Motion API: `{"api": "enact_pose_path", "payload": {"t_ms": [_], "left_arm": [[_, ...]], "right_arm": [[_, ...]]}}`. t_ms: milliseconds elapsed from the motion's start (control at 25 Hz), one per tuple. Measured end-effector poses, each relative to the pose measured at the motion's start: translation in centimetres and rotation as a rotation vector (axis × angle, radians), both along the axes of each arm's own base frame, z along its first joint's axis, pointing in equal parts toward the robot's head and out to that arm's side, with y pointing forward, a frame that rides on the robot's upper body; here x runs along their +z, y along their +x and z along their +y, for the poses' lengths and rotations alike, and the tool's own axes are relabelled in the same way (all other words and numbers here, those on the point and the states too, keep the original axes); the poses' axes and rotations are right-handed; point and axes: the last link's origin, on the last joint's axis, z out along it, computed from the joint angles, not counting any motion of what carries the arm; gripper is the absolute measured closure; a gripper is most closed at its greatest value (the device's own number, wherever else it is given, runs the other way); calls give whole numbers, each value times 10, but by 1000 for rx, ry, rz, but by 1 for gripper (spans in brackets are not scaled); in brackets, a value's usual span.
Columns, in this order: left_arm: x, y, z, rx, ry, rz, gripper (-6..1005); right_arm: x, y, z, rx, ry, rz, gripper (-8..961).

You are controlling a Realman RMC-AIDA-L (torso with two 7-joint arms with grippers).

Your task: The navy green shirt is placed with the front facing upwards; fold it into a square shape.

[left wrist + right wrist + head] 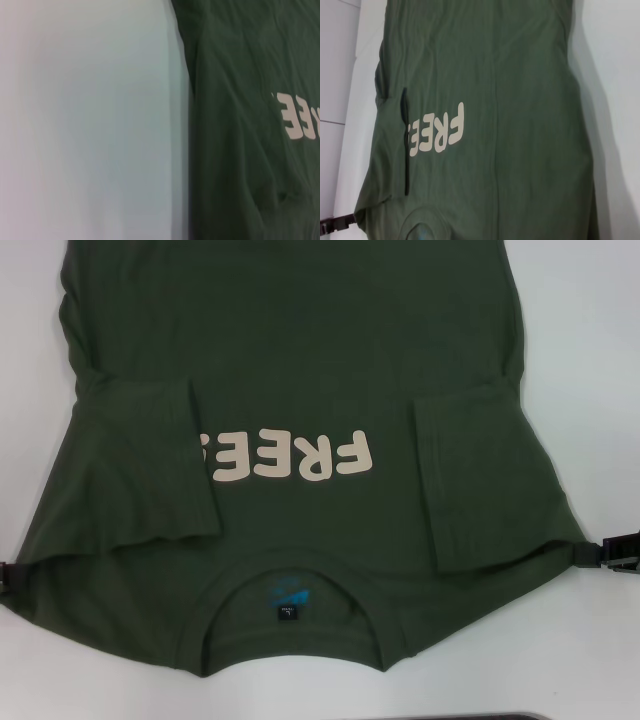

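A: The right gripper (608, 552) sits at the right edge of the shirt (300, 370), at shoulder height, with its dark fingers right against the cloth. It looks pinched on the fabric edge there.

B: And the other one?

A: The left gripper (5, 577) barely shows, only a dark sliver at the left border of the head view, touching the shirt's left shoulder edge. I cannot tell whether it is wide or narrow. In the right wrist view the same dark piece (335, 224) shows at the far shoulder of the shirt.

B: Where does the shirt lie?

A: Flat on the white table (585, 330), front up, collar (290, 585) toward the robot and the hem running out of view at the far side. The cream "FREE" letters (290, 457) read upside down from the head camera.

B: The sleeves?

A: Both are folded in over the chest. The left sleeve (150, 460) covers the last part of the lettering; the right sleeve (480, 475) lies just beside the letters, not over them.

B: Anything at the neck?

A: A small black tag (286, 613) inside the collar, with a blue print (285, 592) just above it.
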Motion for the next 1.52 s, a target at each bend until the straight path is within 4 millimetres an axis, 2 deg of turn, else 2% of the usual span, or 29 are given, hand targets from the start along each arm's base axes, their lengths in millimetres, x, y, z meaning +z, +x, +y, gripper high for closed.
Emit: {"api": "enact_pose_path", "payload": {"t_ms": [920,1120,1320,1520], "left_arm": [[-14,2,6,-21,-40,-14,201],[-15,-2,7,-4,-25,1,329],[-18,-4,6,1,-29,5,578],[-20,-4,6,3,-36,5,749]], "right_arm": [[1,0,0,2,0,-1,923],[1,0,1,5,0,-1,923],[1,-1,1,6,-1,0,923],[1,-1,1,7,-2,1,922]]}}
